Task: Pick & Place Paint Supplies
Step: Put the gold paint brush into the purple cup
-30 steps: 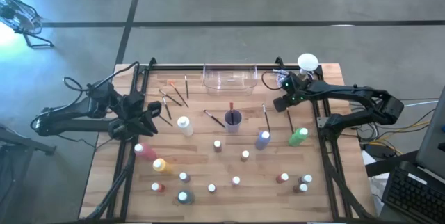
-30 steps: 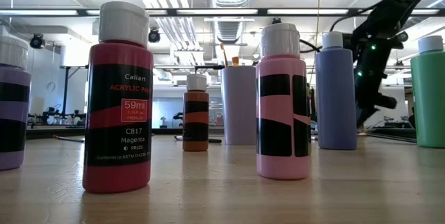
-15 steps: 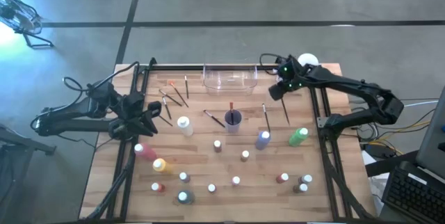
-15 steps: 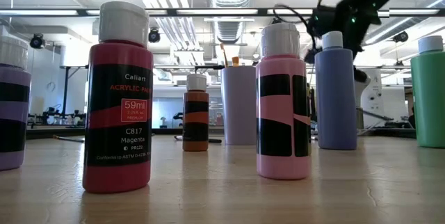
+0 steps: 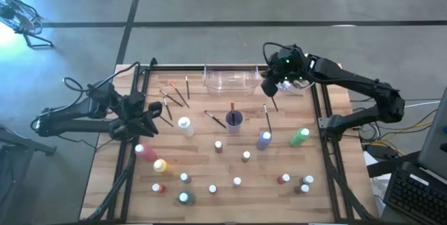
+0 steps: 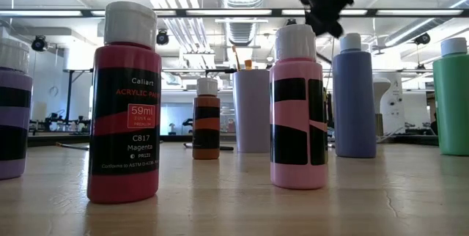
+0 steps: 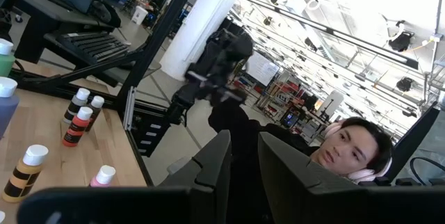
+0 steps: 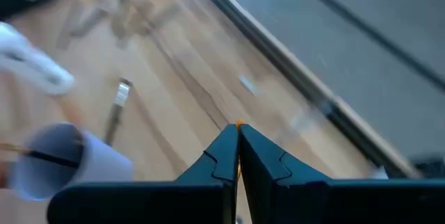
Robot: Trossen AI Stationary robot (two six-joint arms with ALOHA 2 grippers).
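My right gripper [image 5: 268, 87] is shut on a thin dark paintbrush [image 5: 274, 103] above the table, just right of the clear plastic bin [image 5: 230, 78] at the far edge. It also shows at the top of the low view [image 6: 326, 1]. My left gripper [image 5: 151, 115] waits raised at the table's left side, its fingers a little apart and empty. A purple cup [image 5: 234, 119] holding a brush stands mid-table. Taller bottles stand or lie around it: white [image 5: 185, 125], pink [image 5: 144, 151], yellow [image 5: 160, 165], purple [image 5: 264, 139] and green [image 5: 300, 137]. My right gripper pinches the paintbrush between its two shut fingers. An orange bit of the brush [image 8: 238, 124] shows at the fingertips in the right wrist view. The dark handle [image 5: 274, 105] slants down below the gripper toward the near side, clear of the table.
Several loose brushes [image 5: 174, 96] lie at the far left, and another [image 5: 267, 117] lies beside the cup. Small bottles [image 5: 237, 181] dot the table's near half. Black rails [image 5: 327, 148] run along both sides. A person shows beyond the table in the left wrist view [image 7: 354, 147].
My right gripper has risen and gone toward the table's left and far edge, from beside the right rail to beside the clear bin. It has carried the paintbrush, which now hangs more steeply below it.
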